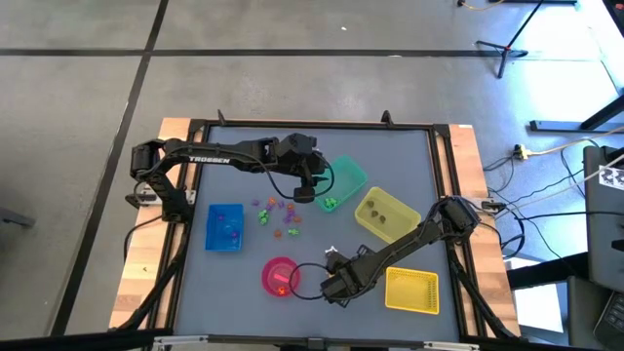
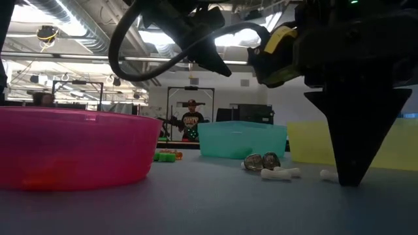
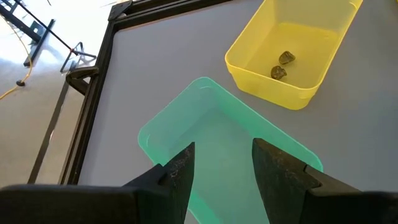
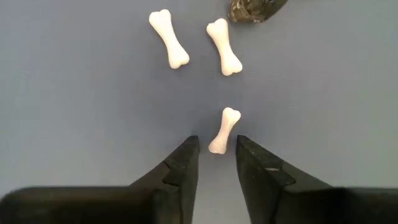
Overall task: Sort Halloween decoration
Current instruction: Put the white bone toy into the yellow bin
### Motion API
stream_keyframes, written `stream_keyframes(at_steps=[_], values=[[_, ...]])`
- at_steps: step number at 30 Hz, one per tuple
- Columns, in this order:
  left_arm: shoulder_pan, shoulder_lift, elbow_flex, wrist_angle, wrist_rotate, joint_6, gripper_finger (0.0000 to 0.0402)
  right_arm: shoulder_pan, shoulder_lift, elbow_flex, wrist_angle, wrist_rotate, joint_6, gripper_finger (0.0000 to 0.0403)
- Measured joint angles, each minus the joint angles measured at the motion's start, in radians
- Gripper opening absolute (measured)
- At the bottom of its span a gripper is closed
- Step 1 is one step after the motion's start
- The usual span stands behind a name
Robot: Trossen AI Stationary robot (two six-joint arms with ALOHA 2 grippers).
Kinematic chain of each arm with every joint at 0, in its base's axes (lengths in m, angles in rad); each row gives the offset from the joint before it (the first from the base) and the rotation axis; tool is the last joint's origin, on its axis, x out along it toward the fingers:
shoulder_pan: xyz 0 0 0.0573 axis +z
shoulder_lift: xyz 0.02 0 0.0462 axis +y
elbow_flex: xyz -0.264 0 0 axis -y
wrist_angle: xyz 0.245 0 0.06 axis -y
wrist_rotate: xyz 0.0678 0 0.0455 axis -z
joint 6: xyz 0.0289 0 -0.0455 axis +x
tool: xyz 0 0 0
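Three small white bones lie flat on the grey table; one bone (image 4: pixel 224 129) has its near end between the open fingers of my right gripper (image 4: pixel 216 149), with a gap on either side. That gripper (image 1: pixel 334 275) points straight down, its tips close to the table (image 2: pixel 353 171). Two more bones (image 4: pixel 169 38) (image 4: pixel 224 46) and a dark grey trinket (image 4: pixel 252 9) lie just beyond. My left gripper (image 3: pixel 224 168) hangs open and holds nothing over the green bin (image 3: pixel 211 134). More coloured trinkets (image 1: pixel 278 213) lie scattered mid-table.
A pink bowl (image 1: pixel 281 275) stands just left of my right gripper. A blue bin (image 1: pixel 225 226) is at the left. A yellow bin (image 3: pixel 292 50) holds three dark grey pieces, and a yellow basket (image 1: pixel 412 290) stands near the table's right front.
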Motion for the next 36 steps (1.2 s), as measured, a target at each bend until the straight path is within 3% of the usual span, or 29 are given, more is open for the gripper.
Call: stream_keyframes(at_steps=[6, 17, 26, 32, 36], values=[[0.000, 0.000, 0.000, 0.000, 0.000, 0.000, 0.0145, 0.000, 0.001, 0.000, 0.005, 0.000, 0.000, 0.0069], [0.000, 0.000, 0.000, 0.000, 0.000, 0.000, 0.0145, 0.000, 0.002, -0.001, 0.001, 0.000, 0.001, 0.0025], [0.001, 0.000, 0.000, 0.000, -0.005, 0.019, 0.0145, 0.000, 0.002, -0.001, -0.003, -0.001, 0.001, 0.0021], [0.001, 0.000, 0.000, -0.013, -0.116, 0.079, 0.0145, 0.000, 0.001, -0.001, -0.010, -0.011, 0.001, 0.0020], [0.001, 0.000, 0.000, -0.034, -0.134, 0.087, 0.0145, 0.000, -0.018, -0.004, -0.015, -0.014, -0.001, 0.0019]])
